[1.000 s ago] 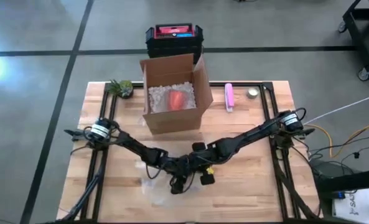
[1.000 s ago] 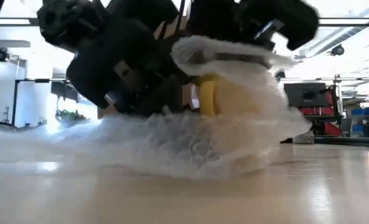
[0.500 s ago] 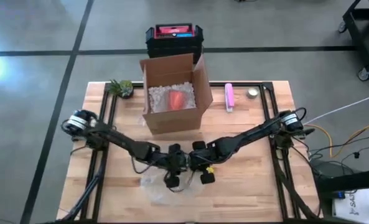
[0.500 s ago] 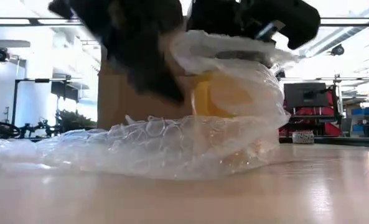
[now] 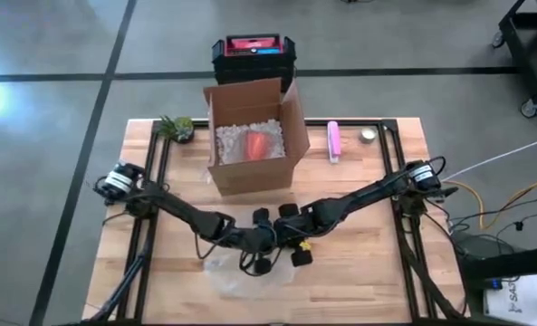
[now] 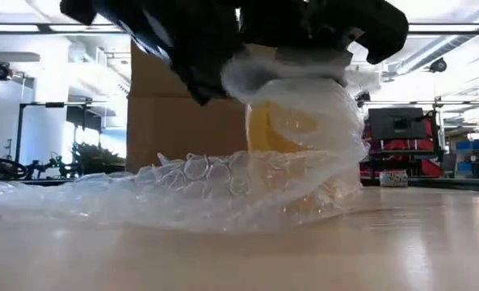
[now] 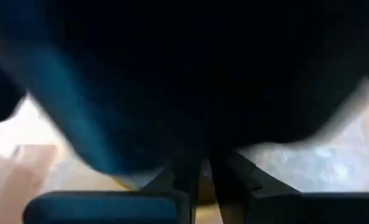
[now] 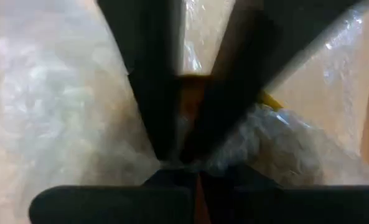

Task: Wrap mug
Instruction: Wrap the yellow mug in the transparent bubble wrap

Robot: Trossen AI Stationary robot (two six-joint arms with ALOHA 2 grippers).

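Watching from the front of the table, I am seeing the left arm swinging back in toward the middle, where half a second ago it was pulled up and away. The left gripper (image 5: 261, 237) is now pressing in over the top of the bundle; I cannot tell whether its fingers are open or closed, since its own camera is showing mostly darkness. Below it, the bubble wrap (image 6: 166, 190) is lying spread across the wood and rising up around the yellow mug (image 6: 275, 129), which is standing at the table's centre, in front of the cardboard box (image 5: 252, 136). The sheet is reaching about as high on the mug as before, covering most of it. The right gripper (image 5: 295, 243) is staying clamped on the mug and wrap from above. I am judging the fold-over as nearly made, with the loose tail at left still to tuck.
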